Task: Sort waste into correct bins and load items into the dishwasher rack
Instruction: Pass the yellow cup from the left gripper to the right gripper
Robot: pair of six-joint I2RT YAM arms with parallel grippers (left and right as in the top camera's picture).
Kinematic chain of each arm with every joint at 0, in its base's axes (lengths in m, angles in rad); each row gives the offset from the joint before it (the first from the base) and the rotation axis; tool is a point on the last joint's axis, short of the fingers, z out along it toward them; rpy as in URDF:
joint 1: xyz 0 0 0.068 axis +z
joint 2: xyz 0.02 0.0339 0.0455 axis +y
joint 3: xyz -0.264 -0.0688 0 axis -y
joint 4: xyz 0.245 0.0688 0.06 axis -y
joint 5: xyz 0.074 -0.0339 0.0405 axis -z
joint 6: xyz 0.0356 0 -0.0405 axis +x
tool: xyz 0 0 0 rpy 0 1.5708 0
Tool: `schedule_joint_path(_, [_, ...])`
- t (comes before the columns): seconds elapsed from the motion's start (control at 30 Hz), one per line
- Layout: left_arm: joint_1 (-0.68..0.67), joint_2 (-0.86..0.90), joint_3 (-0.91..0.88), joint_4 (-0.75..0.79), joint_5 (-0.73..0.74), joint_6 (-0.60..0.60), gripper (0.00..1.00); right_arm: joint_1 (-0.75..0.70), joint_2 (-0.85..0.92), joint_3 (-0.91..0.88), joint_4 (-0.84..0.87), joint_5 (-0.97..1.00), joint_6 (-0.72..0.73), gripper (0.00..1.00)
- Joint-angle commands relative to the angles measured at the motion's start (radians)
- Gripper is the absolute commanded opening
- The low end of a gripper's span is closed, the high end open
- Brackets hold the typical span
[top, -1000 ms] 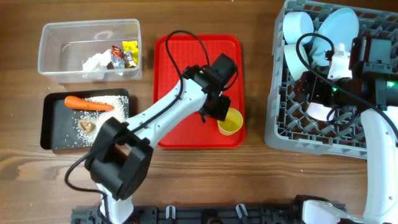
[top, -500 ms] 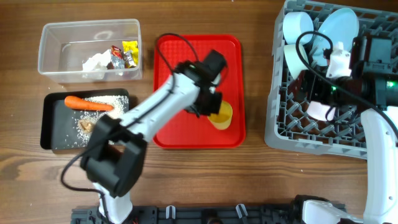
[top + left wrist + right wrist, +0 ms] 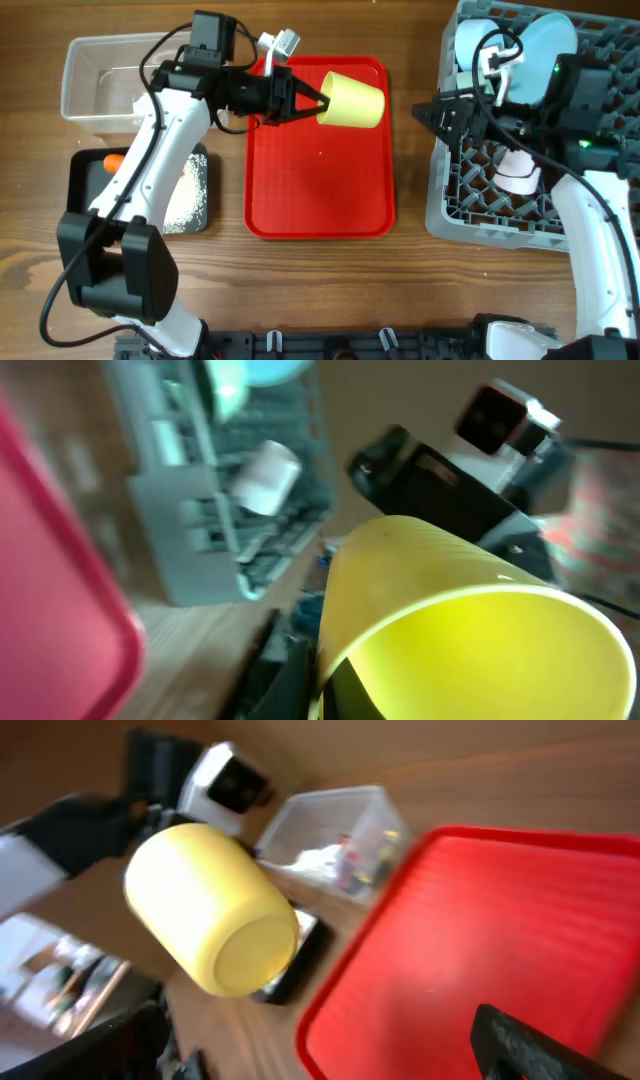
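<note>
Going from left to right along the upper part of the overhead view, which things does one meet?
clear tub → left gripper → yellow cup → right gripper → dishwasher rack

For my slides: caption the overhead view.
Left gripper holds the yellow cup sideways over the red tray, base toward the open right gripper.

- The serving tray (image 3: 320, 185) lies mid-frame on the table (image 3: 400, 285)
- My left pincer (image 3: 318, 100) holds the cup (image 3: 352, 99) on its side over that tray's upper end
- The tub (image 3: 95, 75) sits upper left, with the shallow tray (image 3: 82, 185) just below it and rice (image 3: 185, 190) on it
- The rack (image 3: 465, 215) fills the right edge, with a plate (image 3: 545, 40) and a bowl (image 3: 470, 40) at its top and a second cup (image 3: 520, 172) lower down
- My right pincer (image 3: 425, 108) hangs at the rack's left rim, facing the cup
</note>
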Motion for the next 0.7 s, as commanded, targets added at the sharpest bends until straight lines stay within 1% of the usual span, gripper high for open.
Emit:
schedule_joint_path(0.0, [-0.011,-0.014,0.012,0.032,0.178,0.024,0.04,0.042,0.039,-0.036,0.121,-0.198,0.087,1.0])
schedule_joint_path(0.1, [-0.016,-0.014,0.012,0.056,0.189,0.024,0.04,0.089,0.073,-0.036,0.219,-0.219,0.134,1.0])
schedule_joint_path(0.3, [-0.053,-0.014,0.012,0.092,0.173,0.024,0.04,0.208,0.123,-0.036,0.447,-0.213,0.297,1.0])
schedule_joint_path(0.53, [-0.072,-0.014,0.012,0.092,0.124,0.024,0.04,0.237,0.123,-0.036,0.572,-0.211,0.397,0.99])
schedule_joint_path(0.67, [-0.071,-0.014,0.012,0.092,0.124,0.024,0.04,0.237,0.123,-0.036,0.585,-0.219,0.4,0.93])
